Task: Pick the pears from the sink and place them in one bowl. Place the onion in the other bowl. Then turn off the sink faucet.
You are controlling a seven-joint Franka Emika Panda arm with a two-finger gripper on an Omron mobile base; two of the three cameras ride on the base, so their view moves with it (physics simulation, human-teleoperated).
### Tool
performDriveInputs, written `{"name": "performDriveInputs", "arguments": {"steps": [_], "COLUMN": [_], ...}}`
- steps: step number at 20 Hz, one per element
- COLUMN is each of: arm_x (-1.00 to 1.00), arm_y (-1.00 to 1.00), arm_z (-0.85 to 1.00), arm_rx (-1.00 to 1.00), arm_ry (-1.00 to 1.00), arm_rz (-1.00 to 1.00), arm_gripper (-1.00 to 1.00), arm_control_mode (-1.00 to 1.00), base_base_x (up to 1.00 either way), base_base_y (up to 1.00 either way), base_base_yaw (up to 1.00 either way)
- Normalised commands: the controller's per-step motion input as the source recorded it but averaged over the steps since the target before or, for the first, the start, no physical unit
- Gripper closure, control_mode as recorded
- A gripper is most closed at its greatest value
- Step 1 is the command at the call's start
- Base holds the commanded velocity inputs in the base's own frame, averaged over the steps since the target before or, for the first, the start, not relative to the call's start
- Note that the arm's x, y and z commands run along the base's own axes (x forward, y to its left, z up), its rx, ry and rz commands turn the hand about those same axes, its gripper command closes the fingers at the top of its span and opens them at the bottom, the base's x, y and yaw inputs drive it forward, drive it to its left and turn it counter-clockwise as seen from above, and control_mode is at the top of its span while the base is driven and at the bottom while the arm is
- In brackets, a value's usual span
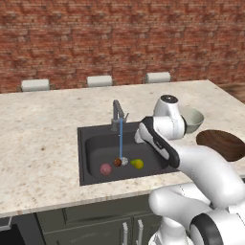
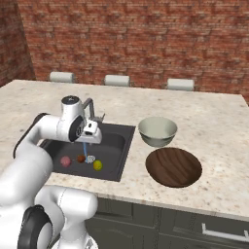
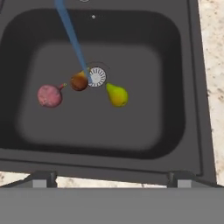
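Right below my hand camera sits the sink point(image 3: 175, 87), a dark, smooth basin with round corners; my gripper point(image 3: 111, 183) hangs over its near edge with its two tips spread wide and nothing between them.

Down on the sink floor I see three small things near the shiny round drain point(image 3: 97, 77); the yellow-green pear point(image 3: 117, 95) lies just beside the drain with its thin end pointing at it; the brownish-orange pear point(image 3: 79, 82) touches the drain's other side, right where the blue water stream point(image 3: 72, 39) lands; the pink-red onion point(image 3: 49, 96) sits a little apart from them.

I think the pears are light and firm, but wet and slippery, so they may roll or pop out; I would pinch the yellow one across its fat round belly, not its thin neck. The onion looks round like a ball, so it may roll away too.

From the right base view, the faucet point(image 2: 92, 111) is grey metal with a bent spout; the pale grey bowl point(image 2: 157, 131) is deep and smooth; the wooden bowl point(image 2: 173, 167) is wide, flat and dark brown; both sit on the speckled stone counter point(image 2: 214, 121) beside the sink, and both look like they hold nothing yet.
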Motion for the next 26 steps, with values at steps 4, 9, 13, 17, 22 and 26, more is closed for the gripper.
{"name": "performDriveInputs", "arguments": {"steps": [4, 9, 13, 17, 22, 26], "arm_x": [0.16, 0.15, 0.14, 0.19, 0.25, 0.26], "arm_y": [0.00, 0.00, 0.00, 0.00, 0.00, 0.00], "arm_z": [-0.49, -0.43, -0.41, -0.38, -0.34, -0.36], "arm_rx": [0.00, 0.00, 0.00, 0.00, 0.00, 0.00], "arm_ry": [0.00, 0.00, 0.00, 0.00, 0.03, 0.05], "arm_rz": [0.00, 0.00, 0.00, 0.00, 0.00, 0.00], "arm_gripper": [-1.00, -1.00, -1.00, -1.00, -1.00, -1.00], "arm_control_mode": [-1.00, -1.00, -1.00, -1.00, -1.00, -1.00], "base_base_x": [0.00, 0.00, 0.00, 0.00, 0.00, 0.00], "base_base_y": [0.00, 0.00, 0.00, 0.00, 0.00, 0.00], "base_base_yaw": [0.00, 0.00, 0.00, 0.00, 0.00, 0.00]}}
